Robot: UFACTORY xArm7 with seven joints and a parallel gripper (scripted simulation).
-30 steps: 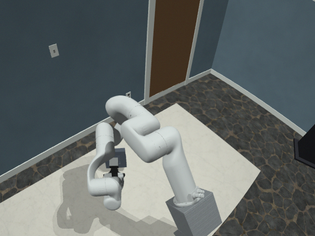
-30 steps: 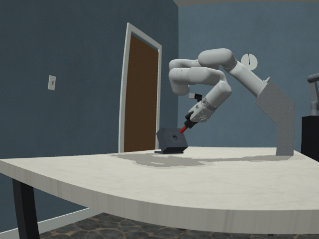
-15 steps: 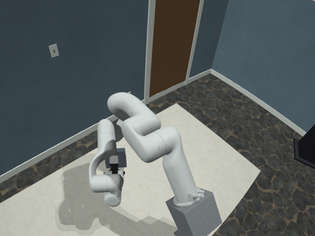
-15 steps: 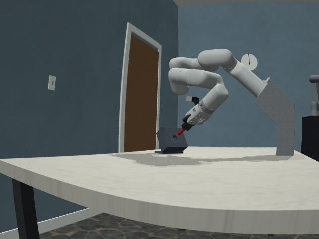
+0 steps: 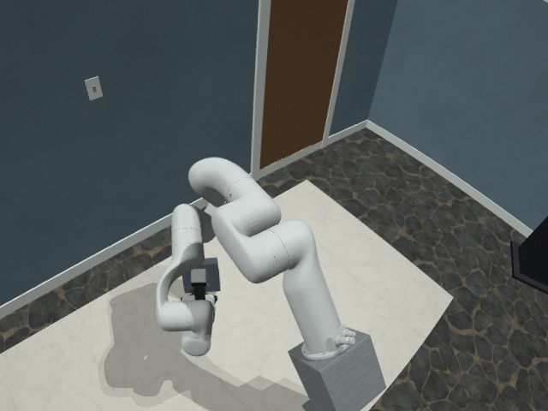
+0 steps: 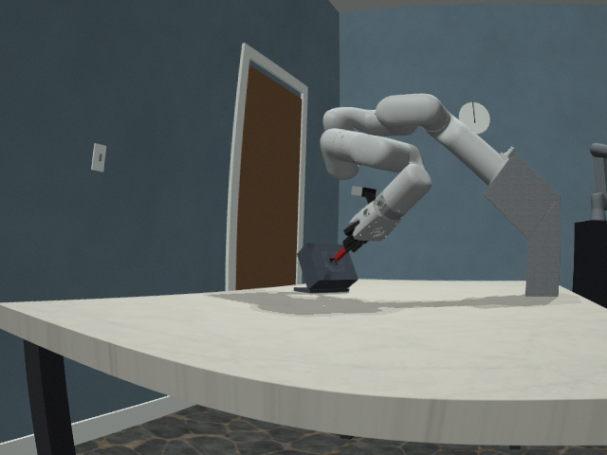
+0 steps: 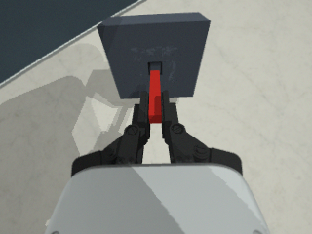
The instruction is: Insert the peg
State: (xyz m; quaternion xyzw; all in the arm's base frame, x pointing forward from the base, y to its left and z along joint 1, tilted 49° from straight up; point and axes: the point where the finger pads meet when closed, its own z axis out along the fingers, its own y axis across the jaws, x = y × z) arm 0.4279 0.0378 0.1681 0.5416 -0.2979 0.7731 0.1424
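Note:
The dark grey sloped panel (image 7: 180, 54) (image 6: 319, 266) (image 5: 212, 270) stands on the white table (image 6: 342, 353) (image 5: 345, 274) (image 7: 263, 107). Its square hole (image 7: 156, 65) is in the middle of the sloped face. My gripper (image 7: 155, 101) (image 6: 349, 245) is shut on the red peg (image 7: 155, 93) (image 6: 339, 254). The peg's front tip sits in the hole's mouth, and most of its length is still outside. In the top view the arm's wrist hides the peg and only the grey wrist camera and its black mount (image 5: 199, 289) show against the panel.
The arm's grey base block (image 5: 341, 376) (image 6: 534, 215) stands at the table's edge. A wall with a brown door (image 6: 266, 181) (image 5: 300, 74) lies behind the panel. A dark cabinet (image 6: 590, 259) stands at the right.

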